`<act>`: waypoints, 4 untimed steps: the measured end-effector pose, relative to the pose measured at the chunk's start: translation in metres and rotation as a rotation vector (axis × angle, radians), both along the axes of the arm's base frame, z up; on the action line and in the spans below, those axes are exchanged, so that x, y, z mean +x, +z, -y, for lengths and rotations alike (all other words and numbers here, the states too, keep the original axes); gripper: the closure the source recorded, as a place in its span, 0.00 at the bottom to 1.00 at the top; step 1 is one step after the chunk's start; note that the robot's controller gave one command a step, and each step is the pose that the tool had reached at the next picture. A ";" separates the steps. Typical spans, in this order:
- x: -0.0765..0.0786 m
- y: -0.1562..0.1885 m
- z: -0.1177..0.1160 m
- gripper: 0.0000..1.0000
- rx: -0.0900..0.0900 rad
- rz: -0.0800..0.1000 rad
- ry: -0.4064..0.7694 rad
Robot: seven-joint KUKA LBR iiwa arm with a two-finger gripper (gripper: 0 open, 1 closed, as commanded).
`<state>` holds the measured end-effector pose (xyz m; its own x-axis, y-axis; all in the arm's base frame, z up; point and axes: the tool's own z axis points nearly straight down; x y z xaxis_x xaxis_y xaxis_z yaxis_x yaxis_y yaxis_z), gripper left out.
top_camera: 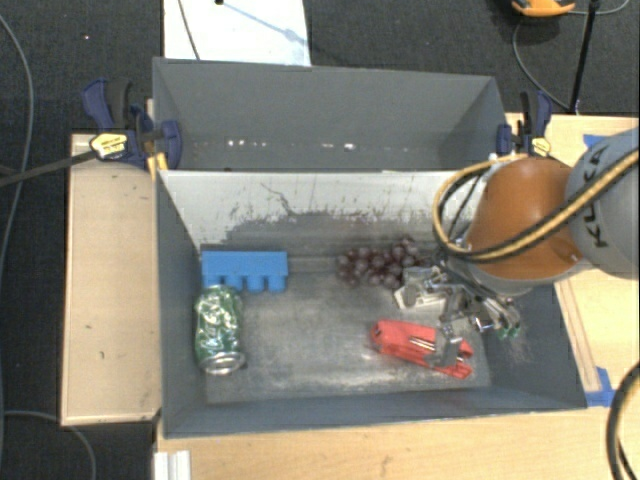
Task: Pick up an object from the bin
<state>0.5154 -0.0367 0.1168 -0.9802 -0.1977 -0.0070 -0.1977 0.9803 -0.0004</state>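
Note:
A flat red tool [405,340] with a black stripe lies on the bin floor at the front right, its long side running left to right. My gripper [450,330] is low over the tool's right half, and its metal parts overlap the red body there. A bunch of dark purple grapes [375,263] lies just behind and to the left of the gripper, near the back wall.
A blue toothed block [244,270] lies at the left of the bin. In front of it a crushed green and silver can [218,328] lies on its side. The arm's orange cover and cables hang over the bin's right side.

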 end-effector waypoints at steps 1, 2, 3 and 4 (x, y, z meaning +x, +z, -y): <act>-0.018 -0.047 0.037 1.00 0.001 -0.007 -0.007; -0.018 -0.047 0.037 1.00 0.001 -0.007 -0.006; -0.018 0.007 0.038 1.00 0.003 -0.014 -0.010; -0.022 0.040 0.045 1.00 0.002 -0.004 -0.072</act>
